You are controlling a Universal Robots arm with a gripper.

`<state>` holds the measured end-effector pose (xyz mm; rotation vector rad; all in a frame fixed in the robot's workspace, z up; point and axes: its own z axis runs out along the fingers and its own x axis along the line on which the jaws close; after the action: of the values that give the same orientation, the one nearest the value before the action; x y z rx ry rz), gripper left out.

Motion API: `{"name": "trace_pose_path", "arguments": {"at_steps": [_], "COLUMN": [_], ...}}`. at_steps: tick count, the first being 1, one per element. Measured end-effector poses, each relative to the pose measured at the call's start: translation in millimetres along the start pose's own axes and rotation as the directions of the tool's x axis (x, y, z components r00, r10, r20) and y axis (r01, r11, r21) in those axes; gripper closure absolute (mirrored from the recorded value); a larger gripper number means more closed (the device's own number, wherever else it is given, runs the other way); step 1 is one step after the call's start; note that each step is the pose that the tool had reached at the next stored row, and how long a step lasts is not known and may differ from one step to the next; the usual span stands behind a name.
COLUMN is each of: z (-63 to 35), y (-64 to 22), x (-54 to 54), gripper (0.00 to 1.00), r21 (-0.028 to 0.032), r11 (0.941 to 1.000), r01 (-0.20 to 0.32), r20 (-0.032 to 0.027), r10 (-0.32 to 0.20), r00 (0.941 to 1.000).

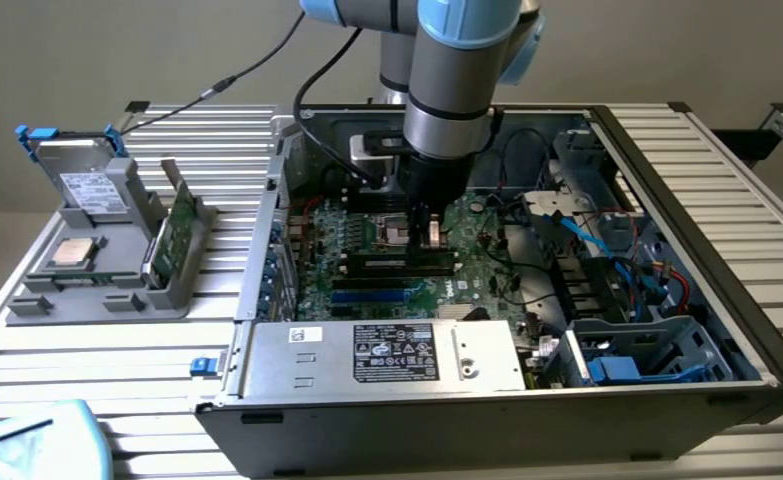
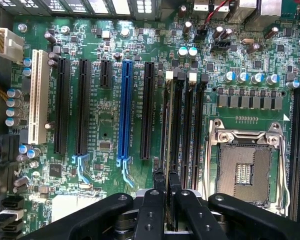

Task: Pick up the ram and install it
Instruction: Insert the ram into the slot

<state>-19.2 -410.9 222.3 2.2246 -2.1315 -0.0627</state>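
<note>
Claw [image 1: 430, 236] down in the case, ram [image 2: 166, 205] pinched.
Just past the near power supply [image 1: 391, 352], I have the claw almost closed on the ram, edge-on over the memory slots [image 2: 182, 125] beside the empty socket [image 2: 245, 172].

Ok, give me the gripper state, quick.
Gripper: closed, holding the ram edge-on at the memory slots.

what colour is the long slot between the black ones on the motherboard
The long slot is blue, clearest in the wrist view.
</note>
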Motion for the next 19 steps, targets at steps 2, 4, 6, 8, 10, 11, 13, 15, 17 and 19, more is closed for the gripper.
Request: {"name": "trace_pose_path", "arguments": {"at_steps": [2,4,6,8,10,11,13,15,17,19], "z": [0.2,0.5,0.6,0.6,0.6,0.6,0.6,0.6,0.6,-2.1], "y": [0.0,0.0,-0.1,-0.1,-0.1,-0.1,-0.1,-0.1,0.0,1.1], "x": [0.0,0.0,0.0,0.0,0.0,0.0,0.0,0.0,0.0,-0.1], "gripper": [0.86,0.86,0.86,0.86,0.86,0.85,0.72,0.66,0.61,0.54], "r21": [0.0,0.0,0.0,0.0,0.0,0.0,0.0,0.0,0.0,0.0002], "r11": [1.0,1.0,1.0,1.0,1.0,1.0,1.0,1.0,1.0,1.0], "r01": [-0.001,-0.001,-0.002,-0.002,-0.002,-0.002,-0.002,-0.002,-0.002,-0.001], "r20": [0.0,0.0002,0.0001,0.0002,0.0003,0.0002,0.0003,0.0002,0.0003,0.0005], "r10": [0.001,0.001,0.002,0.002,0.002,0.002,0.002,0.002,0.002,0.001], "r00": [1.0,1.0,1.0,1.0,1.0,1.0,1.0,1.0,1.0,1.0]}}
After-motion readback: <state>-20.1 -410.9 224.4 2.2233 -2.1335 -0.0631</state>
